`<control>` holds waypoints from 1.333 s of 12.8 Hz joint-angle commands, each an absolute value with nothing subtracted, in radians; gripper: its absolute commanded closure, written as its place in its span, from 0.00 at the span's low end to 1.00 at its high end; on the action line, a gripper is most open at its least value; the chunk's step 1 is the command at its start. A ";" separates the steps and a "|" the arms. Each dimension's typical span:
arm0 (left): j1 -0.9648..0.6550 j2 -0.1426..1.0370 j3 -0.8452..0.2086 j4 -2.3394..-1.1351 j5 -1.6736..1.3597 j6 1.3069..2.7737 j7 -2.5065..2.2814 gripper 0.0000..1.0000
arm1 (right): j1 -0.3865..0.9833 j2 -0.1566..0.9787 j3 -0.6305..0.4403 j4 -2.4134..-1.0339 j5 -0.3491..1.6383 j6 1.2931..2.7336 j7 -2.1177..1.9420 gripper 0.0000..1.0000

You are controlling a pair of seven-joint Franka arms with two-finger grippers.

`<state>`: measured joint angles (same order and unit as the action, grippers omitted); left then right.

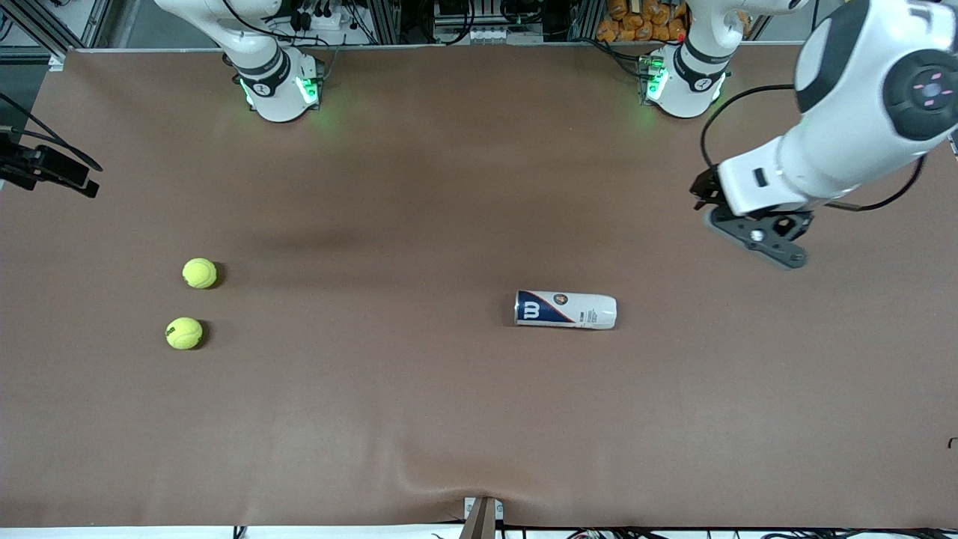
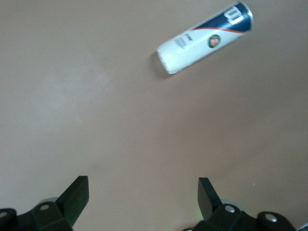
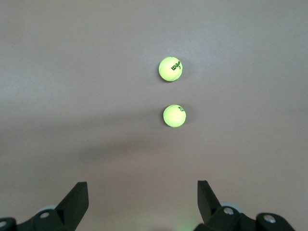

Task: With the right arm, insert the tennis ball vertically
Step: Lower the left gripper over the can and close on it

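Note:
Two yellow-green tennis balls lie on the brown table toward the right arm's end, one [image 1: 200,273] farther from the front camera than the other [image 1: 184,333]. Both show in the right wrist view [image 3: 170,69] [image 3: 174,116]. A white and navy tennis ball can [image 1: 566,310] lies on its side near the table's middle; it also shows in the left wrist view [image 2: 204,38]. My right gripper [image 3: 139,190] is open and empty, high over the table beside the balls; it shows at the left edge of the front view. My left gripper [image 1: 756,236] [image 2: 143,185] is open and empty, up over the left arm's end of the table.
The brown mat [image 1: 449,419] covers the whole table. My black right gripper juts in at the edge of the right arm's end. The two arm bases [image 1: 277,82] [image 1: 685,78] stand along the edge farthest from the front camera.

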<state>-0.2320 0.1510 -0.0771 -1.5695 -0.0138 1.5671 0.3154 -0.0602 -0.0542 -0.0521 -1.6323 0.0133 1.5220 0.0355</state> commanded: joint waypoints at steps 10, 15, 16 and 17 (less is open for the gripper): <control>-0.327 0.439 -0.097 -1.462 -0.008 1.761 0.985 0.00 | -0.072 -0.035 -0.048 -1.640 0.006 1.535 0.035 0.00; -0.383 0.534 -0.101 -1.468 0.037 1.936 1.080 0.00 | -0.077 -0.018 -0.048 -1.640 0.006 1.543 0.034 0.00; -0.385 0.547 -0.100 -1.471 0.038 1.950 1.084 0.00 | -0.078 -0.015 -0.048 -1.641 0.006 1.548 0.028 0.00; -0.385 0.566 -0.101 -1.471 0.038 1.966 1.086 0.00 | -0.084 -0.012 -0.048 -1.644 0.006 1.552 0.019 0.00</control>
